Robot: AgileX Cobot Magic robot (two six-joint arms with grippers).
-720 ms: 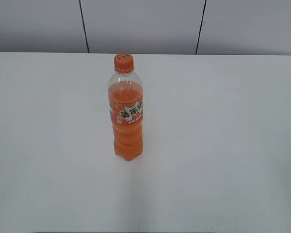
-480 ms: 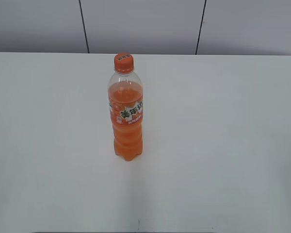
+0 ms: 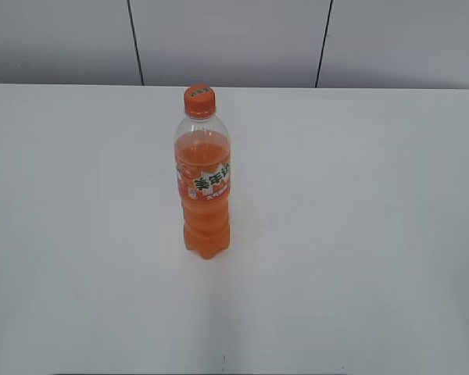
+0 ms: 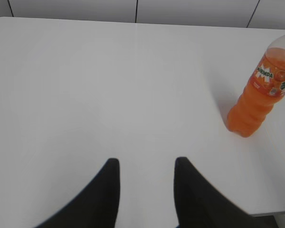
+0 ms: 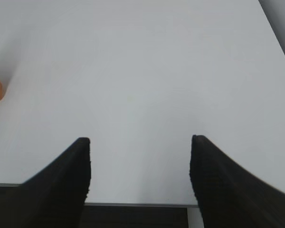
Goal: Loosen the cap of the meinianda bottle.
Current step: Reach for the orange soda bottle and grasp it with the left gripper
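In the exterior view the meinianda bottle [image 3: 204, 176] stands upright mid-table [image 3: 359, 234], its cap [image 3: 198, 99] untouched; each wrist view shows the left gripper [image 4: 146, 164] and right gripper [image 5: 140, 142] spread, empty, well short of the bottle, so approach and bracing likely come next.

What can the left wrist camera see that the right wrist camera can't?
Only the left wrist view shows most of the meinianda bottle standing upright with its label, plus the open left hand. Only the right wrist view shows the open right hand; of the bottle it catches just an orange sliver at its left edge. Both show the white table, and neither hand touches the bottle.
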